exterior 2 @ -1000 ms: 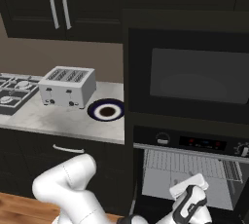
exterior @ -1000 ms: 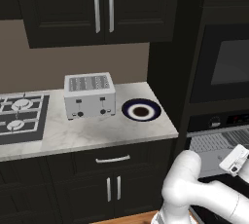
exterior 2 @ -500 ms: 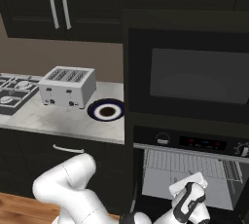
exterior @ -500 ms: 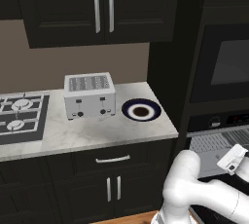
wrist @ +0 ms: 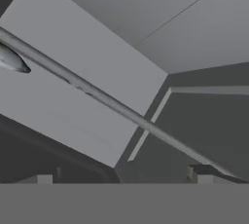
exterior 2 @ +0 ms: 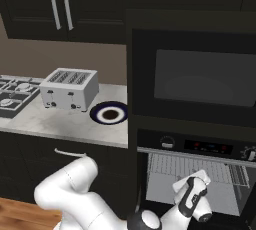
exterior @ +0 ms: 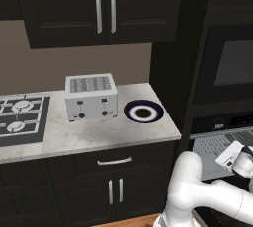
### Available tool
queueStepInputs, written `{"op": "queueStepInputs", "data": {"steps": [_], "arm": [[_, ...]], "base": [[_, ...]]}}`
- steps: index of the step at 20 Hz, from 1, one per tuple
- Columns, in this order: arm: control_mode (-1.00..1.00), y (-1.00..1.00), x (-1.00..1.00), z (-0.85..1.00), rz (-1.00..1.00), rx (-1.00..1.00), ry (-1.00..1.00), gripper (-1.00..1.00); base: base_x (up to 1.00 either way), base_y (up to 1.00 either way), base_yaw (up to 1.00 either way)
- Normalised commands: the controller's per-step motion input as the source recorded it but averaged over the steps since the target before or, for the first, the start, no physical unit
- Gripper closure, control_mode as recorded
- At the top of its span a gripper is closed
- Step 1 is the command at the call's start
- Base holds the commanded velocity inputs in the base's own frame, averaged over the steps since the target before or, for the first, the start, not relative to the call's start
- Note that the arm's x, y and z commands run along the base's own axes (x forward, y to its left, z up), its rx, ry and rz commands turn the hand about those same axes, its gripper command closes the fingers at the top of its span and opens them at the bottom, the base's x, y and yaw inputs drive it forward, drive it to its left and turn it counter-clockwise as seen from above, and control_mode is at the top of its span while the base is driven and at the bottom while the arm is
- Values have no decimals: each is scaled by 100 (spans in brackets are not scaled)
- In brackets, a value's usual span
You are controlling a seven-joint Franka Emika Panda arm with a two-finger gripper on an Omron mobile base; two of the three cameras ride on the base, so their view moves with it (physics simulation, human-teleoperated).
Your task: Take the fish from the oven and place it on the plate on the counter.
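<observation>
1. While the base has been kept where it was, the gripper [exterior 2: 196, 179] has been lifted slightly towards the open oven [exterior 2: 200, 146] and its wire rack [exterior 2: 200, 166].
2. Its jaws are held wide apart, and nothing is gripped between them.
3. A silvery tapered shape [wrist: 12, 60] (taken to be the fish) is seen inside the oven, well off the gripper's line, so a sideways correction is judged necessary.
4. The plate [exterior: 143, 111] is left bare on the counter [exterior: 74, 134], just beside the toaster [exterior: 91, 96].

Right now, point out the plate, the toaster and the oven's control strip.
plate [exterior: 143, 111], left base view, brown centre.
toaster [exterior: 92, 106], left base view, front face.
control strip [exterior 2: 200, 147], right base view, dark panel between knobs.
</observation>
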Motion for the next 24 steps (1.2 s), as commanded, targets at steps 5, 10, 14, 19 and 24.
{"op": "queueStepInputs", "data": {"steps": [5,10,14,19,24], "arm": [[-100,0,19,-42,0,0,-5,-100],[-100,0,8,-46,0,0,-4,-100],[-100,0,0,-82,0,0,-2,-100],[-100,-3,-22,-73,0,0,-9,-100],[-100,-15,-39,-37,0,4,-11,-100]], "base": [[0,0,0],[0,0,0],[0,0,0],[0,0,0],[0,0,0]]}}
